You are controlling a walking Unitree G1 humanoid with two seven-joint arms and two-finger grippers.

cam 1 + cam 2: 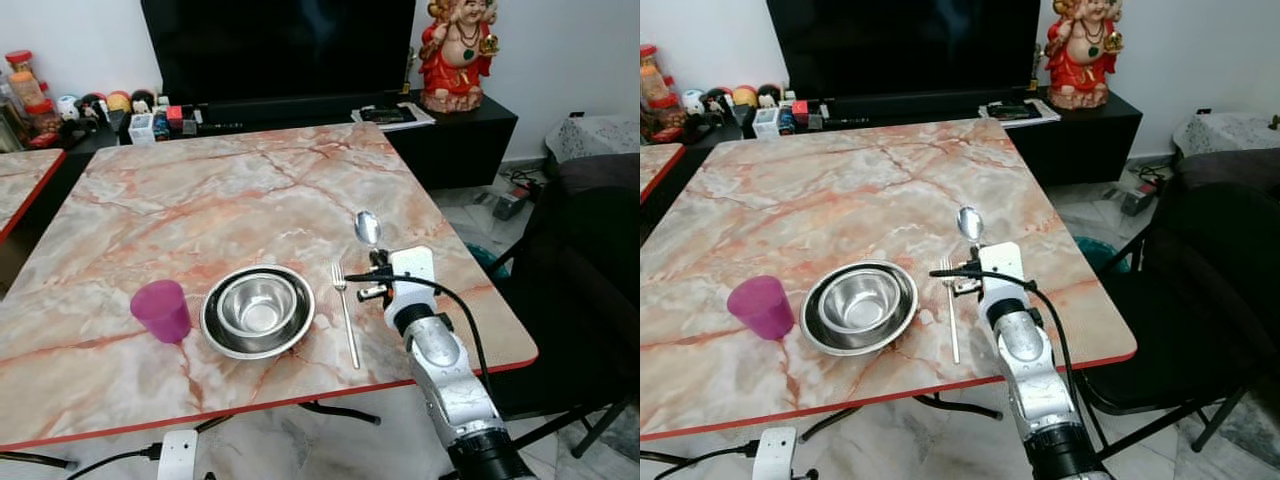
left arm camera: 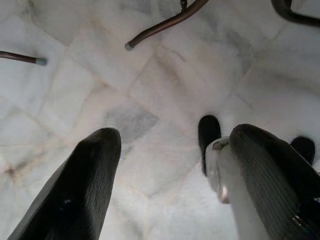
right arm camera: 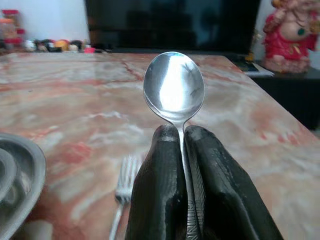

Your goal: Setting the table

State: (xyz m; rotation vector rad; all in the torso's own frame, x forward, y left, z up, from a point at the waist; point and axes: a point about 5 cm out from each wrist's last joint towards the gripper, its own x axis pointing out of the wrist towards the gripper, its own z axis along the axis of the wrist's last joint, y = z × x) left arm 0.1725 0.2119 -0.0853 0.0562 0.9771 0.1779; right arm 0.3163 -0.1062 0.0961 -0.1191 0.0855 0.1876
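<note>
My right jaws are clamped on the handle of the spoon [image 3: 174, 89], its neck pinched between my two black fingers [image 3: 157, 185] and the bowl of it standing out past their tips. My right gripper [image 1: 372, 268] hovers over the worktop [image 1: 200, 200] near its right edge, toward the near right corner, and the spoon points away from me toward the far edge.

Just beside the gripper, on its left, the fork [image 1: 345, 312] lies flat with its tines away from me. Left of that sits the steel bowl [image 1: 258, 310] on its plate [image 1: 222, 340], and the pink cup [image 1: 162, 310] stands upright just left of the plate, all along the near edge.

I judge the step in hand to be laying the spoon down. The next move calls for lowering it to the worktop right of the fork, parallel to it, then letting go without nudging the fork.

My left gripper [image 2: 165, 165] hangs idle over the floor [image 2: 150, 75], jaws apart.
</note>
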